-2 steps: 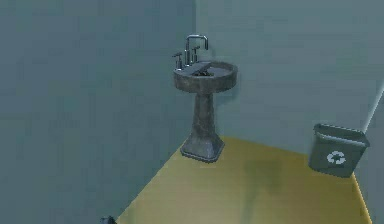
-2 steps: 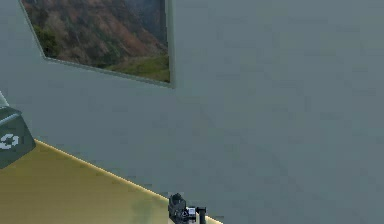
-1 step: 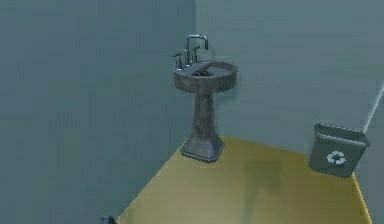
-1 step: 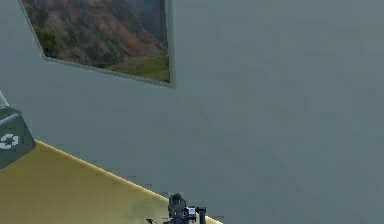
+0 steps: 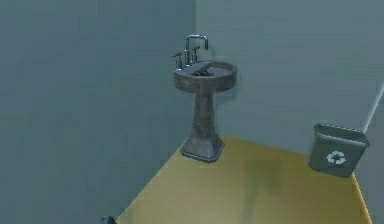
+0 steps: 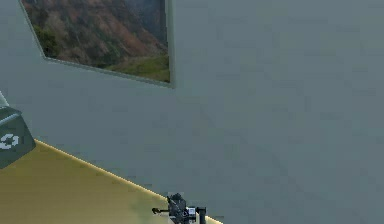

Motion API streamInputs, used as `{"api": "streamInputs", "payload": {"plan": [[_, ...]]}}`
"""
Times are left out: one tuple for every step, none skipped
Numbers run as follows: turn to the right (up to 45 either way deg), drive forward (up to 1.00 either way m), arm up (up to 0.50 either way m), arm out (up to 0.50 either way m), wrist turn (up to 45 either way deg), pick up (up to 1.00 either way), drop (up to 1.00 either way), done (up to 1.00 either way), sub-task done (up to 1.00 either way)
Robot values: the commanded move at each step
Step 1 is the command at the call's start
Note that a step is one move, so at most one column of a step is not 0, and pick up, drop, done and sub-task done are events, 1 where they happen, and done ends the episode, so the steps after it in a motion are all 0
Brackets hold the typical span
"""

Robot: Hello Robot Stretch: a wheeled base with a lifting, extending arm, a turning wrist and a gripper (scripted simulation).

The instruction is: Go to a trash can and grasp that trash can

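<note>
A grey trash can [image 5: 338, 150] with a white recycling mark stands on the yellow floor by the wall at the forward view's right. The same trash can [image 6: 12, 138] appears at the arm side view's left edge, tilted in the picture. My gripper [image 6: 159, 211] is low in the arm side view, just left of the middle, with its dark body and thin fingers pointing left. Bare floor lies behind its far end, so it holds nothing. The can is well to the left of the gripper and apart from it.
A grey pedestal sink [image 5: 205, 88] with a tap stands in the corner ahead, where two grey-blue walls meet. A landscape picture [image 6: 105, 35] hangs on the wall [image 6: 280, 110] beside the arm. Yellow floor [image 5: 250, 190] spreads between sink and can.
</note>
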Motion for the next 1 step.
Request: {"api": "streamInputs", "payload": {"plan": [[0.0,0.00,0.00,0.00,21.0,0.00,0.00,0.00,0.00]]}}
